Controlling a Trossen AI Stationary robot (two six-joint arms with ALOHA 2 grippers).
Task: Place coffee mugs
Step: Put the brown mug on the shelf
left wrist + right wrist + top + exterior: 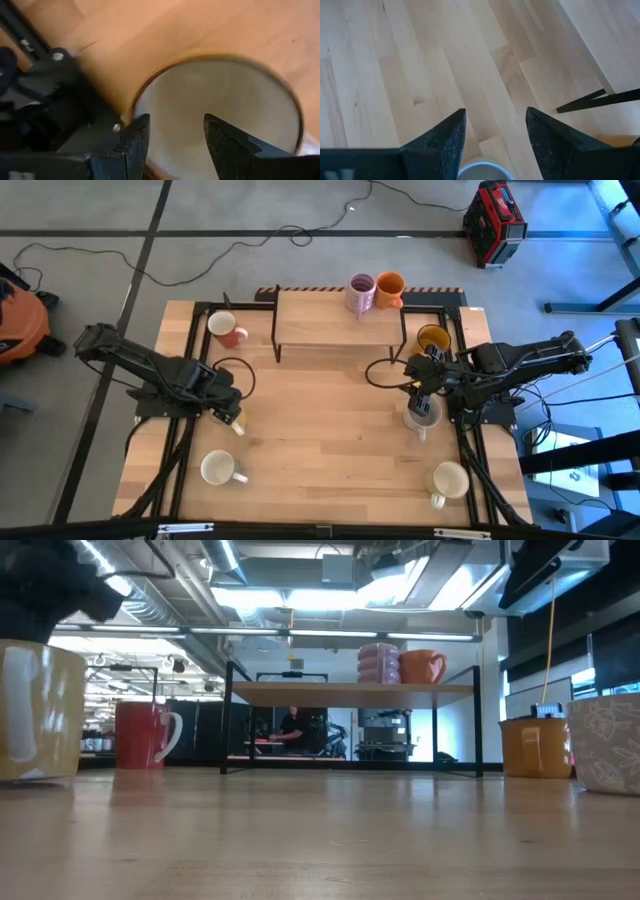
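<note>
High view: wooden surface (330, 420) w/ a small shelf (338, 325) at the far edge. Purple mug (360, 292) & orange mug (389, 288) stand side by side on the shelf, touching. Red mug (227, 330) sits on the surface left of the shelf, yellow mug (433, 339) right of it. Two cream mugs on the near side: one near-left (219, 470), one near-right (449, 481). Left gripper (233, 420) hangs over another cream mug, well apart from the near-left mug. Right gripper (423, 402) sits right over a grey mug (421, 416).

Low view: cream mug at left edge (38, 712), red mug (146, 735) behind it, yellow mug (535, 747) & a patterned pale mug (606, 743) at right. Purple (378, 663) & orange (423, 666) mugs up on the shelf (350, 692). A person (292, 726) far back in the room.

Left wrist view: fingers (134, 142) spread apart, grasping nothing; a cream mug's rim (220, 107) fills the space beyond them.

Right wrist view: fingers (449, 137) spread apart, released; grey mug's rim (482, 169) shows between them, wood beyond.
</note>
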